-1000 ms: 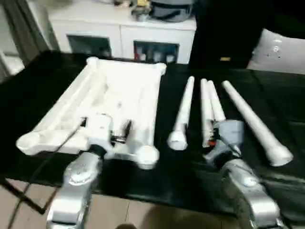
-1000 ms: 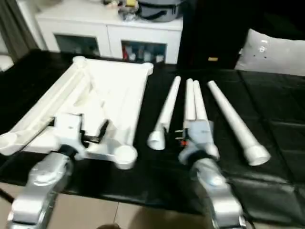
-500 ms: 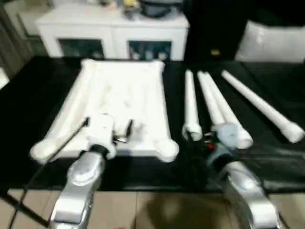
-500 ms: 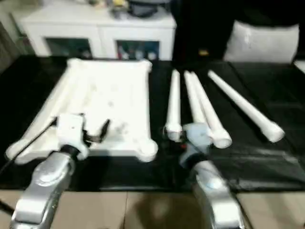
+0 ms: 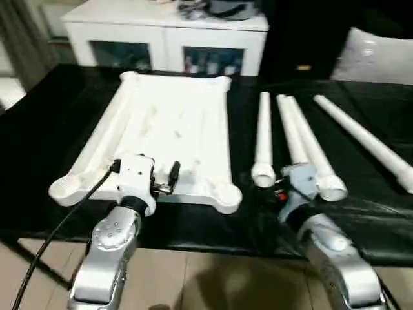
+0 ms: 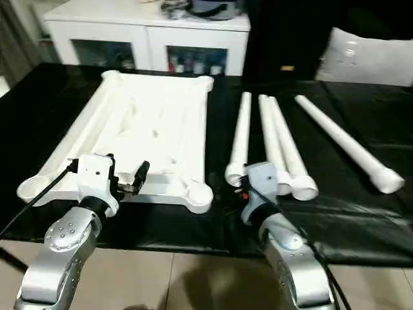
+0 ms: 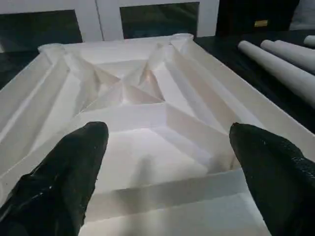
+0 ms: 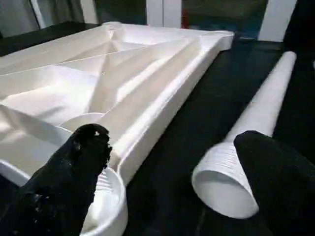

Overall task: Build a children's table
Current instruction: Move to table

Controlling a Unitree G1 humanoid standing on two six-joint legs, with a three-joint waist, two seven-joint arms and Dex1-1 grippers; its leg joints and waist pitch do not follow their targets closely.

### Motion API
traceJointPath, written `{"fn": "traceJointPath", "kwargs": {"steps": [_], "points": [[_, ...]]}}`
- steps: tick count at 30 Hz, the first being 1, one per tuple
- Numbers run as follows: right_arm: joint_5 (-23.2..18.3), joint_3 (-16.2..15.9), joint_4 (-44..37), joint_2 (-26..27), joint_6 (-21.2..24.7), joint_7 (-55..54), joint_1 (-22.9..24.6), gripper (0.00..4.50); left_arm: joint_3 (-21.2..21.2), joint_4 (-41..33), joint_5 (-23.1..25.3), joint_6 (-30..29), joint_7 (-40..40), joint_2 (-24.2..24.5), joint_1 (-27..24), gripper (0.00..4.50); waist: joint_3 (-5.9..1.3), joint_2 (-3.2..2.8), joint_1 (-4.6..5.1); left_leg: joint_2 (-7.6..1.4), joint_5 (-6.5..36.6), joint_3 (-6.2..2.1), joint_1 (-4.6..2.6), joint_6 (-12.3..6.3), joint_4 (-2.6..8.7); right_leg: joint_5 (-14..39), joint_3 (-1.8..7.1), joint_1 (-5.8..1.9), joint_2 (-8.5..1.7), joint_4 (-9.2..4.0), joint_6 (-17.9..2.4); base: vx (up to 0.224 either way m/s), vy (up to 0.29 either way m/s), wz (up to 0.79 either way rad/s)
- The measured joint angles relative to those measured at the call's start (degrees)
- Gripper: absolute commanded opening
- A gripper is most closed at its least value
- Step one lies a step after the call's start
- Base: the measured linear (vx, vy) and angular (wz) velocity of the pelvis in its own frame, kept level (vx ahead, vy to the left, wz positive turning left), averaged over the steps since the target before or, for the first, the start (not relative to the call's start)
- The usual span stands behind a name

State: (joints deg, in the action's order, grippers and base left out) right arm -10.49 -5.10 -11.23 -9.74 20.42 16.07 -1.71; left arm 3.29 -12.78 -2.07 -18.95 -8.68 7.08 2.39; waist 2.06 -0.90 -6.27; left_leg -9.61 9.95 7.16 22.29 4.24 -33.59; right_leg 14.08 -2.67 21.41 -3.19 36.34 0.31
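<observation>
Black worktop [image 5: 39,135] is spread below both arms. Nothing is held: the left pincer [image 7: 167,162] is spread wide over the upturned tabletop [image 5: 171,123], the right pincer [image 8: 167,182] a little less wide just before the nearest leg [image 6: 240,139]. No leg is fitted yet; that leg must be gripped next, then seated in a corner socket [image 6: 197,192].

We count one white tabletop [image 6: 151,139], ribs up, and four loose legs [image 6: 240,137] at its 3 o'clock.
</observation>
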Motion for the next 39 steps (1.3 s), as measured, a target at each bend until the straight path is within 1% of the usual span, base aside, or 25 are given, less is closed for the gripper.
{"fn": "traceJointPath", "kwargs": {"steps": [3,5,7,8,9,11,13,15,16,17,18,20,21,23,24,25,26,27,29,34,39], "points": [[0.1,0.1,0.0,0.1,0.0,0.0,0.0,4.5,0.3,0.0,-0.1,0.0,-0.2,0.2,0.0,4.46,0.0,0.0,-0.06,0.02,0.1,0.26,0.02,-0.21,-0.02,-0.2,0.16,-0.04,-0.06,-0.37,0.1,0.0,0.0,0.0],[0.3,0.1,0.0,0.1,0.0,-0.1,0.0,4.5,0.6,0.0,-0.1,0.0,-0.6,0.3,0.0,4.46,0.01,-0.02,-0.05,0.02,0.2,0.39,-0.18,-0.27,0.03,-0.2,0.23,-0.21,-0.08,-0.5,0.1,0.0,0.0,0.0],[0.4,0.1,0.0,0.0,0.0,-0.5,0.0,4.5,1.3,0.0,-0.1,0.0,-1.0,0.5,0.0,4.46,0.11,-0.05,-0.02,0.0,0.3,0.64,-0.96,-0.37,0.33,0.1,0.3,-0.88,-0.08,-0.86,0.6,0.0,0.0,0.0],[0.4,0.1,0.0,0.0,0.0,-0.6,0.0,4.5,1.5,0.0,-0.1,0.0,-1.1,0.5,-0.1,4.46,0.22,-0.12,0.05,-0.03,0.3,0.8,-1.61,-0.37,0.74,0.1,0.26,-1.54,-0.08,-1.4,0.6,0.0,0.0,0.0],[0.3,0.1,0.0,-0.1,0.0,-0.6,0.0,4.5,1.6,0.0,-0.1,0.0,-1.2,0.5,-0.1,4.46,0.25,-0.07,0.08,-0.03,0.3,1.0,-2.11,-0.37,1.01,0.1,0.3,-1.97,-0.1,-1.66,0.7,0.0,0.0,0.0],[0.4,0.1,0.0,-0.2,0.0,-0.6,0.0,4.5,1.7,0.0,-0.1,0.0,-1.4,0.5,-0.1,4.46,0.27,-0.07,0.23,-0.04,0.3,1.15,-2.87,-0.39,1.61,0.1,0.27,-2.76,-0.08,-2.4,0.7,0.0,0.0,0.0],[0.4,0.2,0.0,-0.3,0.0,-0.6,0.0,4.5,1.7,0.0,-0.1,0.0,-1.8,0.5,-0.1,4.46,0.22,-0.01,0.26,-0.04,0.4,1.23,-2.8,-0.5,1.79,0.1,0.29,-2.86,-0.09,-2.75,0.7,0.0,0.0,0.0],[0.5,0.2,0.0,-0.3,0.0,-0.7,0.0,4.5,1.9,0.0,0.2,0.0,-1.7,0.5,-0.1,4.46,0.05,0.0,0.23,-0.04,0.6,1.25,-2.17,-0.71,1.48,-0.2,0.35,-2.39,-0.1,-2.68,0.5,0.057,0.01,0.02],[0.7,0.2,0.0,-0.3,0.0,-0.8,0.0,4.5,2.0,0.0,0.2,0.0,-1.7,0.5,-0.1,4.46,0.05,0.0,0.13,-0.06,0.7,1.24,-1.84,-1.03,1.09,-0.3,0.38,-2.09,-0.1,-2.29,0.7,0.063,0.008,0.0],[0.9,0.2,0.0,-0.3,0.0,-0.8,0.0,4.5,2.0,0.0,0.2,0.0,-1.7,0.5,-0.1,4.46,0.0,-0.02,0.0,-0.14,0.9,1.16,-1.22,-0.78,0.4,-0.2,0.4,-1.51,-0.1,-1.7,1.1,0.053,0.005,0.0],[1.0,0.2,0.0,-0.3,0.0,-0.8,0.0,4.5,2.1,0.0,0.2,0.0,-1.6,0.5,-0.1,4.46,0.0,-0.02,-0.16,-0.19,1.0,1.1,-0.75,-0.7,-0.22,-0.1,0.46,-1.01,-0.08,-1.12,1.1,0.053,0.005,0.0],[1.1,0.2,0.0,-0.3,0.1,-1.0,0.0,4.5,2.1,0.0,0.3,0.0,-1.2,0.5,-0.2,4.46,-0.01,-0.01,-0.3,-0.22,1.0,1.04,0.28,-0.66,-0.87,-0.1,0.48,-0.01,-0.08,-0.47,1.0,0.0,0.0,0.0],[1.1,0.2,0.0,-0.3,0.1,-1.0,0.0,4.5,2.1,0.0,0.4,0.0,-1.0,0.5,-0.2,4.46,-0.01,-0.01,-0.3,-0.23,1.0,1.04,0.42,-0.67,-0.98,-0.1,0.49,0.13,-0.09,-0.35,1.0,0.0,0.0,0.0],[1.1,0.2,0.0,-0.4,0.1,-1.0,0.0,4.5,2.0,0.0,0.6,0.0,-1.0,0.5,-0.2,4.46,0.01,0.0,-0.31,-0.25,1.1,1.04,0.31,-0.69,-0.97,-0.2,0.48,0.1,-0.15,-0.32,1.1,-0.034,-0.001,0.0],[1.1,0.2,0.0,-0.4,0.1,-1.0,0.0,4.5,2.0,0.0,0.6,0.0,-1.0,0.5,-0.2,4.46,0.05,0.02,-0.28,-0.25,1.2,1.06,0.15,-0.53,-0.92,-0.1,0.51,-0.01,-0.16,-0.36,0.7,-0.068,-0.002,0.0],[1.1,0.2,0.0,-0.4,0.1,-1.0,0.0,4.5,2.1,0.0,0.6,0.0,-1.0,0.5,-0.3,4.46,0.09,0.0,-0.17,-0.29,1.1,1.13,-0.09,-0.52,-0.9,-0.1,0.53,-0.21,-0.17,-0.35,0.6,-0.086,-0.003,-0.01],[1.1,0.2,0.0,-0.5,0.1,-1.0,0.0,4.5,2.1,0.0,0.6,0.0,-1.0,0.5,-0.3,4.46,0.15,0.02,-0.04,-0.3,1.1,1.19,-0.48,-0.52,-0.9,-0.1,0.56,-0.52,-0.19,-0.34,0.5,-0.086,-0.002,-0.01],[1.1,0.2,0.0,-0.5,0.1,-1.0,0.0,4.5,2.1,0.0,0.6,0.0,-1.0,0.5,-0.3,4.46,0.19,0.08,0.02,-0.3,1.1,1.23,-0.72,-0.52,-0.86,0.0,0.57,-0.66,-0.22,-0.35,0.8,-0.086,-0.002,-0.01],[1.2,0.2,0.0,-0.5,0.1,-1.0,0.0,4.5,2.1,0.0,0.6,0.0,-1.0,0.5,-0.5,4.46,0.25,0.16,0.13,-0.3,1.1,1.24,-0.92,-0.49,-0.83,-0.1,0.57,-0.73,-0.25,-0.35,0.8,-0.075,0.001,-0.05],[1.4,0.2,0.0,-0.5,0.1,-1.1,0.0,4.5,2.3,0.0,0.6,-0.1,-1.7,0.9,-0.6,4.46,0.27,0.2,0.59,-0.29,1.1,1.26,-0.9,-0.46,-0.84,-0.4,0.62,-0.63,-0.26,-0.35,0.8,-0.025,0.0,-0.02],[1.4,0.3,0.0,-1.6,0.2,-0.6,0.0,4.5,4.3,0.0,0.2,-3.0,-5.9,3.6,-0.5,4.46,0.25,0.17,0.63,-0.3,1.0,1.28,-0.82,-0.4,-0.83,-0.8,0.63,-0.5,-0.26,-0.38,0.8,0.0,0.0,0.0]]}}
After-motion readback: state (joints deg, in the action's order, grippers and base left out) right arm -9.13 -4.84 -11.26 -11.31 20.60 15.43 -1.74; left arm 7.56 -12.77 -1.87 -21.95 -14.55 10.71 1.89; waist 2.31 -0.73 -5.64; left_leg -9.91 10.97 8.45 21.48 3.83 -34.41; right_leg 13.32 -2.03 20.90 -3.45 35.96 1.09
